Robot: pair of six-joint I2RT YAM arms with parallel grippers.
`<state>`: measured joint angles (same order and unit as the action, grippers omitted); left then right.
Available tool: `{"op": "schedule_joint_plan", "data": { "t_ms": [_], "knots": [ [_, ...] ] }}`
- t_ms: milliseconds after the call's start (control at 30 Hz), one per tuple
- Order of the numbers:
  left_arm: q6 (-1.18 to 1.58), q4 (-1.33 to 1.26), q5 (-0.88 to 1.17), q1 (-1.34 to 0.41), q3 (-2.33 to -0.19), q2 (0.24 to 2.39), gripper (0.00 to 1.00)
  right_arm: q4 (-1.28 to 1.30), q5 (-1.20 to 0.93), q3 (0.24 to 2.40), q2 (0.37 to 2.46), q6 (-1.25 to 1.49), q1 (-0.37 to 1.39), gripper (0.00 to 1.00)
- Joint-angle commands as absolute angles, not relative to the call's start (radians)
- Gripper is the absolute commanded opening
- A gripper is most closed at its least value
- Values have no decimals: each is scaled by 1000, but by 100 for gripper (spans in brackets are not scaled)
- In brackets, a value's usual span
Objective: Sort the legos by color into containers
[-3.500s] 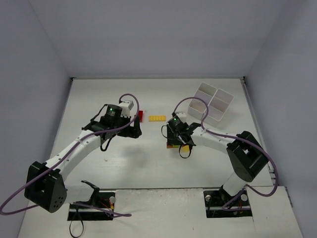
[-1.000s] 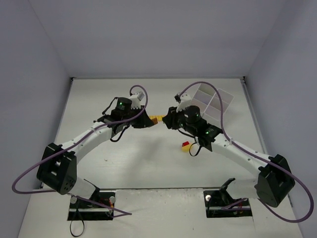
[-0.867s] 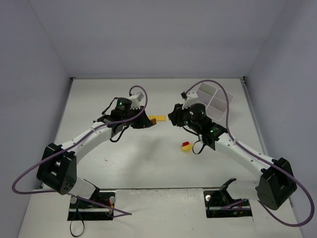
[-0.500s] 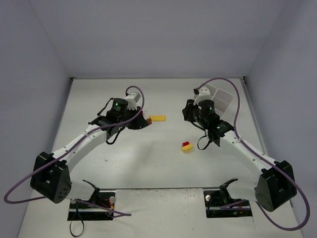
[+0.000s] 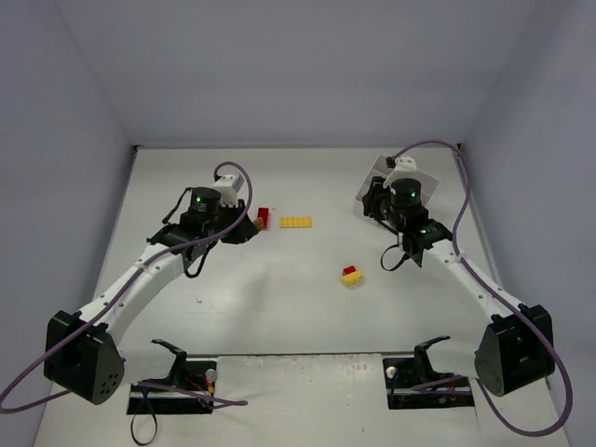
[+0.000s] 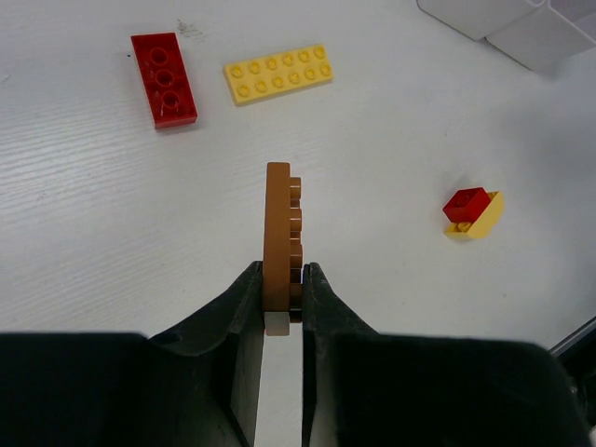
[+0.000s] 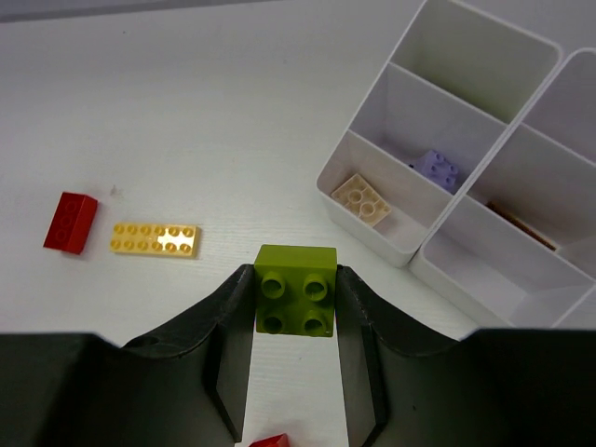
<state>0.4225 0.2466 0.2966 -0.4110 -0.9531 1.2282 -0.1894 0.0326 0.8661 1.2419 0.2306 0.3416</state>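
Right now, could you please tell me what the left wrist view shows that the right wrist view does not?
Only the left wrist: the left gripper shut on a brown plate held edge-on, and the red-on-yellow stack in full. Only the right wrist: the right gripper shut on a lime green brick, and the tray compartments holding a cream brick, a lavender brick and a brown piece. Both: the flat red brick, the long yellow plate, and part of the tray.
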Motion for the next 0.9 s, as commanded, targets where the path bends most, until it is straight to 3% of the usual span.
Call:
{"op": "schedule_joint_plan", "data": {
  "t_ms": [0,333,867],
  "knots": [
    [377,227,270,-405,-965,1180,0,-233,28,939,1256,218,292,0],
    [390,155,281,-405,-914,1187,0,-227,31,1048,1354,218,147,0],
    [387,146,285,-405,-925,1204,0,-229,70,1149,1473,199,91,0]
  ]
}}
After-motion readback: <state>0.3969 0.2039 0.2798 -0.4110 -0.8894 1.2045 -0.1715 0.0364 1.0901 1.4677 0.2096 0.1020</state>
